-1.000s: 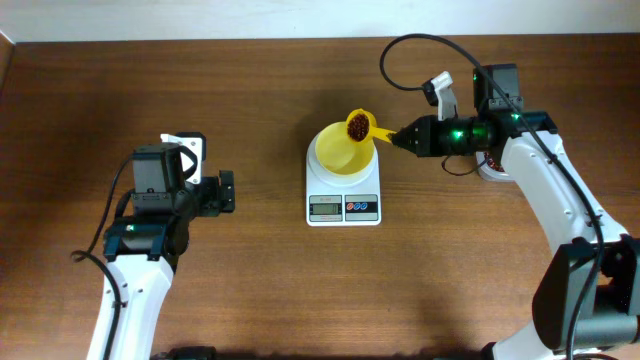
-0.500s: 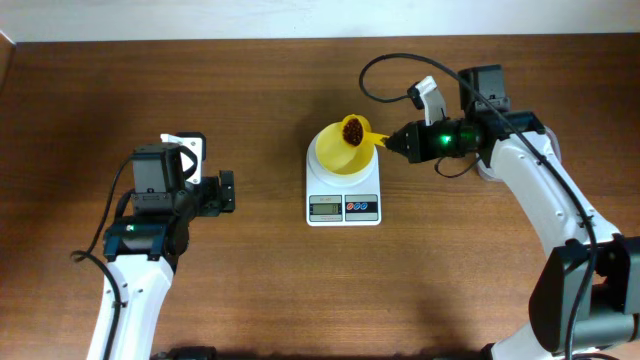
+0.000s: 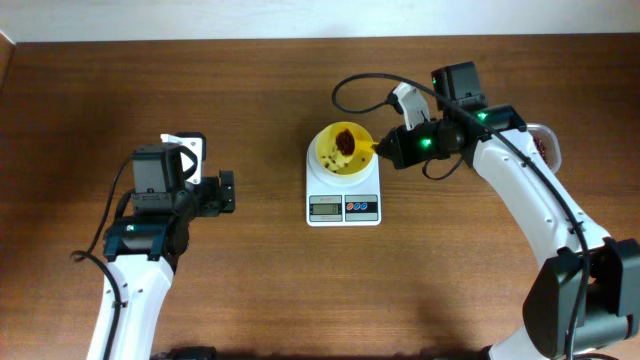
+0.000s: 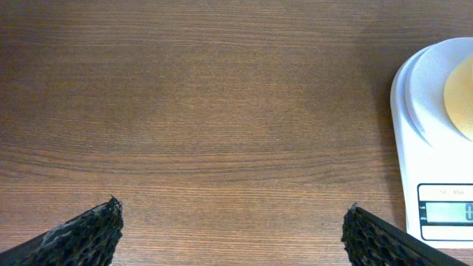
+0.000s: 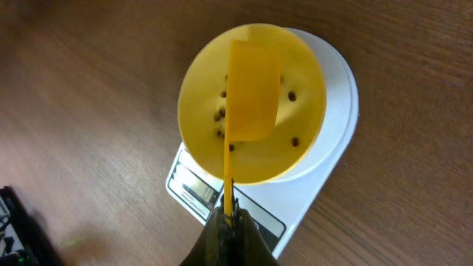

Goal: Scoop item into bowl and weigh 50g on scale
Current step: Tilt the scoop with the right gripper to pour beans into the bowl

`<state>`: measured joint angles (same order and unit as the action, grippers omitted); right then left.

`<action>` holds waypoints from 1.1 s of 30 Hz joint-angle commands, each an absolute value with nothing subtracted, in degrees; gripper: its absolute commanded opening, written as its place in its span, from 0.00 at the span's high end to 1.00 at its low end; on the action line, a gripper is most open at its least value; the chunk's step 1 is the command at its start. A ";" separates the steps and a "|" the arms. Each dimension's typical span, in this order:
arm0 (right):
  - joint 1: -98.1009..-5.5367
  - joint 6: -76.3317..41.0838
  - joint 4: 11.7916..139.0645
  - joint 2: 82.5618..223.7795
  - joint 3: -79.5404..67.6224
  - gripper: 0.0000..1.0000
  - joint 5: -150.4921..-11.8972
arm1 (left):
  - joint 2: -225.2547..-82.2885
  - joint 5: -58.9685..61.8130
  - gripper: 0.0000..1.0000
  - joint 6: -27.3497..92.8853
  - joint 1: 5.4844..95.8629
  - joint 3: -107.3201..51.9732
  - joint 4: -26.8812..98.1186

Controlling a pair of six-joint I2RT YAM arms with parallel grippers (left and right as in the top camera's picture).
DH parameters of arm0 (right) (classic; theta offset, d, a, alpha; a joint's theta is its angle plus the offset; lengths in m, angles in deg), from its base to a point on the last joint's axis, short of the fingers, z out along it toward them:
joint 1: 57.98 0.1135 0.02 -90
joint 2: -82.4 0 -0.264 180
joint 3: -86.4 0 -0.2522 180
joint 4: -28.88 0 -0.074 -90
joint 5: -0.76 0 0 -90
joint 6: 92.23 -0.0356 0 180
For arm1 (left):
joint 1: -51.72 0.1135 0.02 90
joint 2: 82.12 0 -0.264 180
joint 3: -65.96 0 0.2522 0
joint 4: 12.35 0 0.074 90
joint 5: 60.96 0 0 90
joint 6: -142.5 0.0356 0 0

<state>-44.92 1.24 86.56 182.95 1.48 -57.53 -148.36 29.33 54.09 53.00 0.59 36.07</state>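
The pale-yellow bowl [image 3: 343, 150] stands on the white scale [image 3: 343, 190] at the table's middle. My right gripper [image 3: 388, 150] is shut on the handle of a yellow scoop [image 5: 251, 92], which is tipped over the bowl [image 5: 310, 96]. Several reddish-brown beans [image 3: 343, 140] show in the bowl; loose beans [image 5: 294, 140] lie on its floor in the right wrist view. The scale [image 5: 332, 148] shows under the bowl there. My left gripper [image 3: 226, 192] is open and empty over bare wood, left of the scale [image 4: 436, 111].
A clear tub with beans [image 3: 541, 146] shows partly behind my right arm at the far right. The table's back edge [image 3: 200, 40] runs along the top.
My right gripper has moved left with the scoop and turned it over the bowl; beans that sat in the scoop now lie in the bowl. The left arm has not moved.
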 commanded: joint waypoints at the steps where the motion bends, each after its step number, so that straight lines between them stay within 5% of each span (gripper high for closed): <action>1: -44.88 2.31 86.59 180.52 2.71 0.96 -58.52 | -148.67 29.73 0.01 54.96 53.29 0.76 35.98; 33: -42.93 5.04 85.25 178.32 3.87 0.96 -68.70 | -148.67 29.73 0.01 54.96 53.29 0.76 35.98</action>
